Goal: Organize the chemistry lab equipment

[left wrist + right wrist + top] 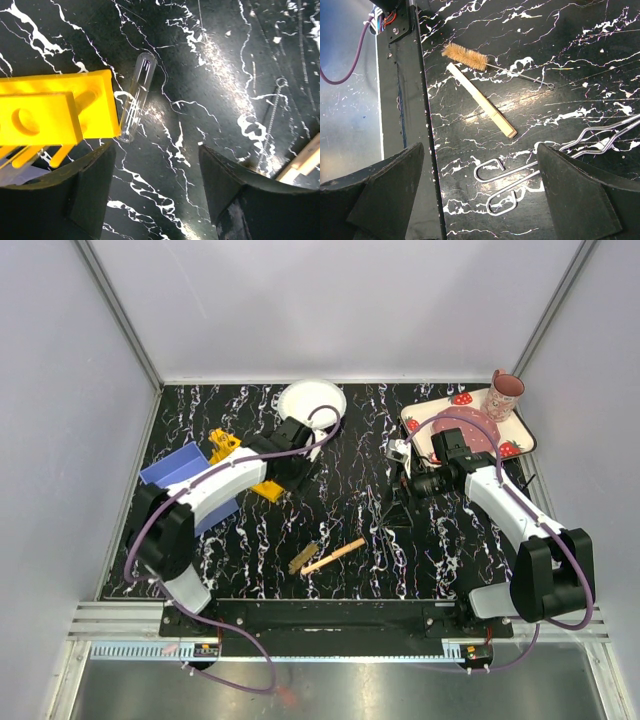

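Note:
The yellow rack (262,486) lies at the table's left middle; in the left wrist view its holed plate (55,115) fills the left side. A clear tube (136,97) lies on the table against the rack's edge. My left gripper (288,472) (157,185) is open and empty just above the table, right of the rack. Thin metal tongs (520,185) lie on the table below the open fingers of my right gripper (480,195), which is empty (405,490). The brown brush (303,558) and pale wooden stick (335,556) lie side by side near the front edge, also in the right wrist view: brush (465,56), stick (480,100).
A blue bin (185,475) stands at the left, beside the rack. A round white plate (312,400) sits at the back middle. The strawberry tray (515,435) with a pink cup (505,395) is at the back right. The table's front rail (402,100) is close to the stick.

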Motion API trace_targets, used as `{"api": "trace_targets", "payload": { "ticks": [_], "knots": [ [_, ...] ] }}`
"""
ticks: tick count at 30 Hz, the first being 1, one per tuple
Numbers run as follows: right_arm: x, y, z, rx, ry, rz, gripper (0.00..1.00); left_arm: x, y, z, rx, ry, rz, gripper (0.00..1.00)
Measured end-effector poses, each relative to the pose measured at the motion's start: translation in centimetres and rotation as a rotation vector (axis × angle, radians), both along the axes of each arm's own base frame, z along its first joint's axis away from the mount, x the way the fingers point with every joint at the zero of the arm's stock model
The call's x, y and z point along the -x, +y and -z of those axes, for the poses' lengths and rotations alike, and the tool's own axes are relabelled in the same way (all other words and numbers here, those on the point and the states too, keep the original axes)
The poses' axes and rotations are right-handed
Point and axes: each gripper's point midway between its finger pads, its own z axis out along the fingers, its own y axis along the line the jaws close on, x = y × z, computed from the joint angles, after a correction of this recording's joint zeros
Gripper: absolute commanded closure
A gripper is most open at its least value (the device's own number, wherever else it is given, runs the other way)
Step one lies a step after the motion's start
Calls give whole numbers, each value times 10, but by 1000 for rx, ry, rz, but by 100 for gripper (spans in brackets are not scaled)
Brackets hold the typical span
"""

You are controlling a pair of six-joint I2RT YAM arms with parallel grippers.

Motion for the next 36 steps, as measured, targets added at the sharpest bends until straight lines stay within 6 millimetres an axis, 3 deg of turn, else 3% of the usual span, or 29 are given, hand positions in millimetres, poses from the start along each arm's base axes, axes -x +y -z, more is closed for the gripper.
{"api": "trace_targets", "payload": {
  "ticks": [9, 22, 33, 36],
  "knots": [
    [-1, -2, 0, 1, 2, 5, 0, -24, -2, 35, -118, 43, 16, 44],
    [1, -2, 1, 3, 10, 4, 0, -23, 7, 63, -200, 90, 7, 55],
    [1, -3, 2, 5, 15, 8, 0, -21, 9, 79, -226, 124, 8, 56],
    [1, -3, 2, 5, 14, 8, 0, -19, 11, 87, -237, 142, 8, 64]
  ]
}}
